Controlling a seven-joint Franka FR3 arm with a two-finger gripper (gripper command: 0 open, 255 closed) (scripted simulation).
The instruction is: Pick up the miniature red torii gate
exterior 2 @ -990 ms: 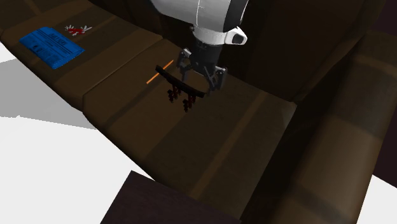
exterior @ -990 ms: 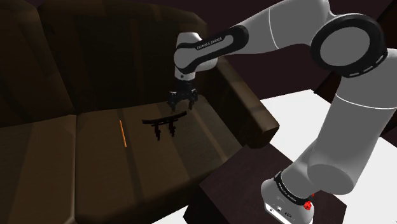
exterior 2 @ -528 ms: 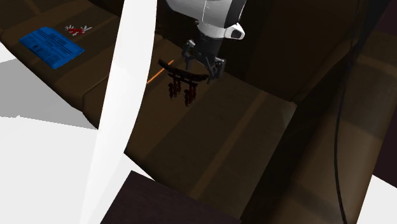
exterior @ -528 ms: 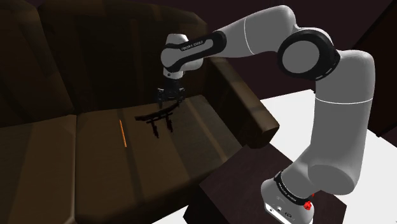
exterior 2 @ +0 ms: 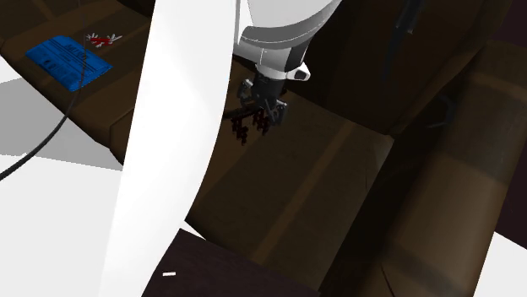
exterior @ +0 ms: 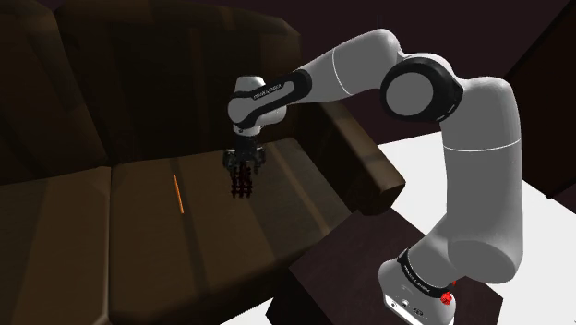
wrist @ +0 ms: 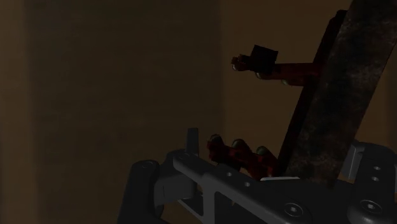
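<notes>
From the shoulder view, the white arm (exterior: 480,138) arches over from its stand to a dark brown sofa (exterior: 111,212). The hand (exterior: 243,160) points straight down over the seat cushion next to the armrest (exterior: 360,157). It is pinching the top of the miniature torii gate (exterior: 242,185), whose dark red posts hang below it. A thin orange stick (exterior: 177,194) lies on the seat, near the gate toward this view's left.

In the second exterior view, the hand (exterior 2: 264,108) is clamped on the gate (exterior 2: 245,128) just above the cushion; whether the feet touch the cushion I cannot tell. Well apart, on the far cushion, lie a blue sheet (exterior 2: 67,61) and a small red-and-white object (exterior 2: 103,38).

The wrist view shows the gate's dark top beam (wrist: 340,95) running up from between the fingers of the hand (wrist: 280,184), with red posts jutting sideways.
</notes>
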